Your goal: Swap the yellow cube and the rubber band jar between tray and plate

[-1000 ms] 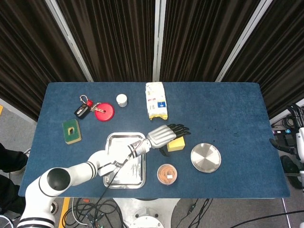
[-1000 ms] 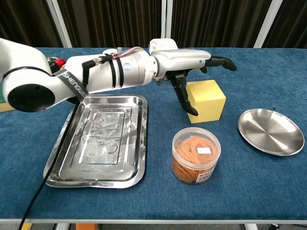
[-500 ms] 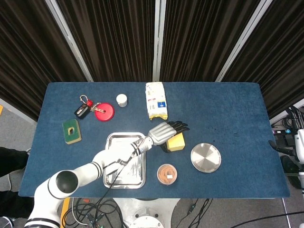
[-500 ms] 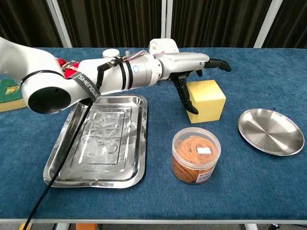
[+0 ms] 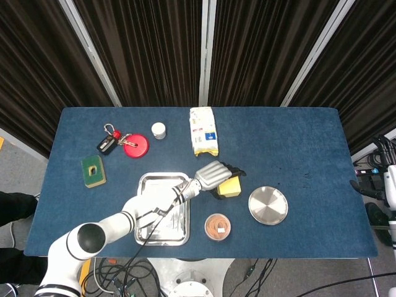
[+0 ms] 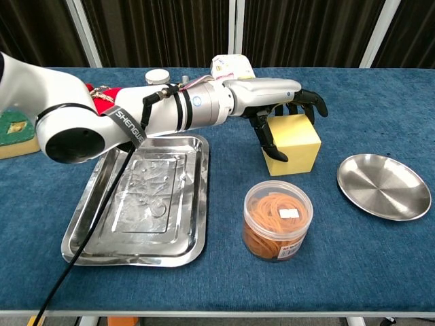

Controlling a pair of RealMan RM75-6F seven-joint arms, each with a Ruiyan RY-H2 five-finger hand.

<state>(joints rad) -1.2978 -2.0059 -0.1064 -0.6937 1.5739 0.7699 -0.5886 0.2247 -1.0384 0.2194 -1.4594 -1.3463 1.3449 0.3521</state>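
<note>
The yellow cube [image 5: 232, 188] [image 6: 298, 145] stands on the blue cloth between the tray and the plate. My left hand [image 5: 213, 175] [image 6: 275, 95] grips it: the thumb lies against its left face and the fingers hook over its far top edge. The rubber band jar [image 5: 218, 226] [image 6: 277, 219] stands upright in front of the cube, apart from it. The steel tray [image 5: 143, 180] [image 6: 149, 197] to the left and the round steel plate [image 5: 268, 205] [image 6: 384, 185] to the right hold nothing. A white and dark part of my right arm [image 5: 371, 187] shows beyond the table's right edge.
A snack bag [image 5: 203, 130] lies behind the cube. Further left at the back are a small white jar [image 5: 159, 130], a red lid [image 5: 135, 146] with keys [image 5: 109, 142], and a green sponge [image 5: 93, 171] [image 6: 13, 129].
My left hand has drawn in from a flat reach over the cube: its fingers now curl down over the cube's far edge and the thumb has closed on its side. The cube has not moved.
</note>
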